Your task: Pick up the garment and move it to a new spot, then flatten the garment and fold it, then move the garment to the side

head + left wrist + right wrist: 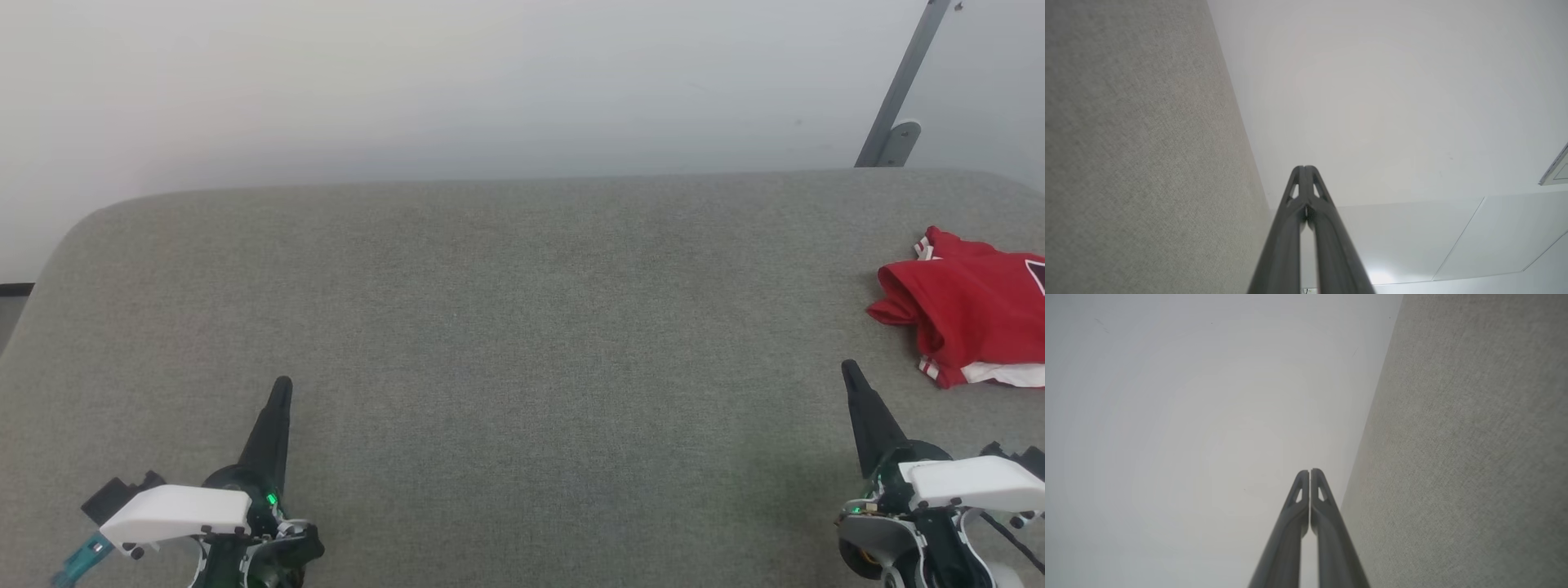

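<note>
I see the left gripper (282, 385) and right gripper (850, 369) both pinched fully together, holding nothing. The garment (971, 306) lies bunched (partly cut off by the frame) at the grey padded surface's (522, 327) right edge, near the right gripper but not touching it.

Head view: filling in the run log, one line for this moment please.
garment: on surface, far right | left gripper: shut, empty | right gripper: shut, empty, short of garment

The head view looks forward and down from above onto the grey table (522, 327), with the pale wall (408, 82) behind it. Each wrist view sits low and close over the table, facing along the left gripper (1305, 167) or the right gripper (1309, 470) toward that wall. All three views share table and wall.
</note>
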Motion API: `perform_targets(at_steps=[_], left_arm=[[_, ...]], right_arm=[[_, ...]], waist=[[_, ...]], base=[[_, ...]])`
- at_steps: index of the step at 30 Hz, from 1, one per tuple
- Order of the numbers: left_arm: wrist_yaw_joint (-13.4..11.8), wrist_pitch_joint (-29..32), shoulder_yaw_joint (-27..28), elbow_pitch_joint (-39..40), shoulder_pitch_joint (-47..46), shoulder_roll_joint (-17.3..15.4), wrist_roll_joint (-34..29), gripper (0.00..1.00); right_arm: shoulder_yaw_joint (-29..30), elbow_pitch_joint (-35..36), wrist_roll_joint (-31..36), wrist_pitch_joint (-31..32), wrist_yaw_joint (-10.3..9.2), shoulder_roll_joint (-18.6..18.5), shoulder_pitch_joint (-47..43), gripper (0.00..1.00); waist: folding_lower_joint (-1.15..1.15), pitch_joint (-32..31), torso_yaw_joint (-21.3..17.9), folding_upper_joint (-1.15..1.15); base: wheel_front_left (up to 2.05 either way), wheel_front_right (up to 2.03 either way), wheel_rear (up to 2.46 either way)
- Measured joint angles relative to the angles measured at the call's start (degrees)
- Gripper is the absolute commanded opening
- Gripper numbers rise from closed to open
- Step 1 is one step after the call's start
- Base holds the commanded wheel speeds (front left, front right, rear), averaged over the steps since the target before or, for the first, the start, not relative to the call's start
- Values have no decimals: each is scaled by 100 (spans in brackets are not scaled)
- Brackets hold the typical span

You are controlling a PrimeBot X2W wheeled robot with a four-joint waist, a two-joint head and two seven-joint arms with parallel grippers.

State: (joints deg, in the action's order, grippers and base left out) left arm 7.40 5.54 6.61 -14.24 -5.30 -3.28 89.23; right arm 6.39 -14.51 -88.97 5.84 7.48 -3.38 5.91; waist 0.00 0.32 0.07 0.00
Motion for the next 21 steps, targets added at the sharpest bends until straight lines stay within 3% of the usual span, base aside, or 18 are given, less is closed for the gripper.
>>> perform_targets(at_steps=[21], left_arm=[[0, 101, -5, 11, -60, 38, 308, 0]], right_arm=[[11, 43, -331, 67, 0, 44, 14, 0]], waist=[[0, -14, -7, 0]], base=[[0, 0, 0]])
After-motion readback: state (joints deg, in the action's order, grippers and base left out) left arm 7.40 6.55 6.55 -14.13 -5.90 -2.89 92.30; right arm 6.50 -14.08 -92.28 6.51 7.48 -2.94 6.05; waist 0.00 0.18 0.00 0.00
